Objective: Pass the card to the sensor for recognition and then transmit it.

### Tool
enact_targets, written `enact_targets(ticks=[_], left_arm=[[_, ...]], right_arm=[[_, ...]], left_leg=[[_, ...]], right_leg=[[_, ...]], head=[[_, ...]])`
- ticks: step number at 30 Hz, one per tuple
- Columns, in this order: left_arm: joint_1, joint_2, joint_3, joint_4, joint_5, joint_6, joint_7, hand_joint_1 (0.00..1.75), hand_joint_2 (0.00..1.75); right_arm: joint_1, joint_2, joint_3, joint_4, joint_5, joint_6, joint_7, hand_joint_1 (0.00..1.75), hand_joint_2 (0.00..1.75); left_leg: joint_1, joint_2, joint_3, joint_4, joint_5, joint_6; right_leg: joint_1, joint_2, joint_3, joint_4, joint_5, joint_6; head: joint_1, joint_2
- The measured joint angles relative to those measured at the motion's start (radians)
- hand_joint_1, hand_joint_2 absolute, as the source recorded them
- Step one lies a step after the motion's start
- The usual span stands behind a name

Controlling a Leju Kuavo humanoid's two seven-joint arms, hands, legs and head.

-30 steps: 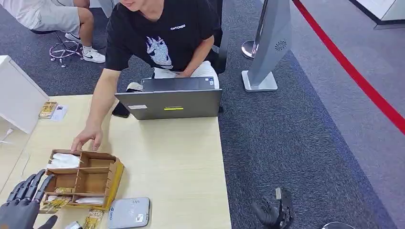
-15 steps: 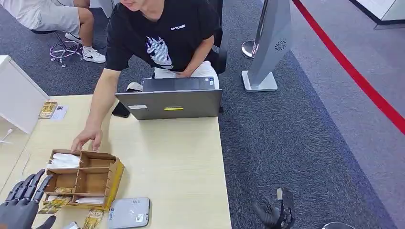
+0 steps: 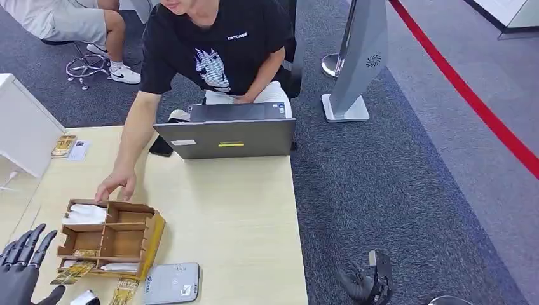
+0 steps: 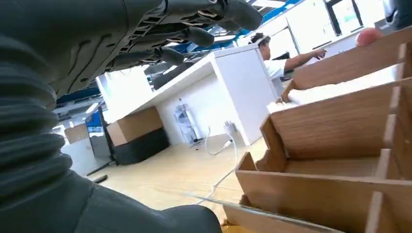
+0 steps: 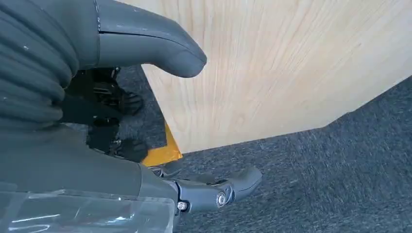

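On the light wooden desk [image 3: 229, 210], near the robot's side, sits a wooden divider box [image 3: 111, 238] with several open compartments. The far left compartment has a white folded thing [image 3: 84, 214] in it, could be cloth or paper, can't really tell. The compartments next to it look bare wood, and one slot along the near edge holds a small gold-patterned card [image 3: 84, 253], with a white piece [image 3: 119, 267] in the slot beside it. A person's hand [image 3: 115, 185] rests on the desk right at the box's far edge.

Just in front of the box, two more gold-patterned cards lie flat on the desk: one [image 3: 72, 273] off the left corner, another [image 3: 124, 291] near the grey card sensor [image 3: 171, 283], which sits just beside the box's near right corner.

Left hand [image 3: 20, 270] hovers at the desk's near left corner, fingers spread apart and holding nothing, close to the box but not touching it. From the left wrist view you get the box's wooden walls [image 4: 335, 145] up close, with the fingers [image 4: 194, 36] stretched out above.

Right hand [image 3: 365, 283] hangs down off the side of the desk over the grey carpet [image 3: 394, 190], fingers loosely apart, nothing in it.

Farther back a grey laptop [image 3: 225, 136] stands open facing the person in the black shirt [image 3: 213, 44].
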Motion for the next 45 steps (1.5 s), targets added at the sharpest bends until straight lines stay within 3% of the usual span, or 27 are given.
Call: enact_targets(ticks=[5,28,29,30,45], left_arm=[[-0.011,-0.018,0.019,0.019,0.008,-0.006,-0.039,0.00,1.75],[-0.020,-0.043,0.020,0.039,0.001,-0.010,-0.051,0.00,1.75],[-0.021,-0.043,0.020,0.040,0.001,-0.011,-0.051,1.45,1.75],[-0.021,-0.043,0.019,0.041,0.002,-0.016,-0.053,1.75,1.75],[-0.020,-0.043,0.019,0.049,0.007,-0.026,-0.038,1.75,1.75]], right_arm=[[0.001,0.000,0.000,-0.011,0.022,-0.003,0.011,0.00,1.75],[0.000,0.000,0.000,-0.012,0.012,0.009,0.014,0.00,1.75],[0.000,0.000,0.000,-0.012,0.012,0.009,0.014,0.00,1.75],[0.000,0.000,0.000,-0.012,0.012,0.009,0.014,0.00,1.75],[0.000,0.000,-0.002,-0.012,-0.027,0.010,0.011,0.00,1.75]], left_leg=[[0.000,0.000,0.000,0.000,0.000,0.000],[0.000,0.000,0.000,0.000,0.000,0.000],[0.000,0.000,0.000,0.000,0.000,0.000],[0.000,0.000,0.000,0.000,0.000,0.000],[0.000,0.000,0.000,0.000,0.000,0.000]], right_leg=[[0.000,0.000,0.000,0.000,0.000,0.000],[0.000,0.000,0.000,0.000,0.000,0.000],[0.000,0.000,0.000,0.000,0.000,0.000],[0.000,0.000,0.000,0.000,0.000,0.000],[0.000,0.000,0.000,0.000,0.000,0.000]], head=[[0.000,0.000],[0.000,0.000],[0.000,0.000],[0.000,0.000],[0.000,0.000]])
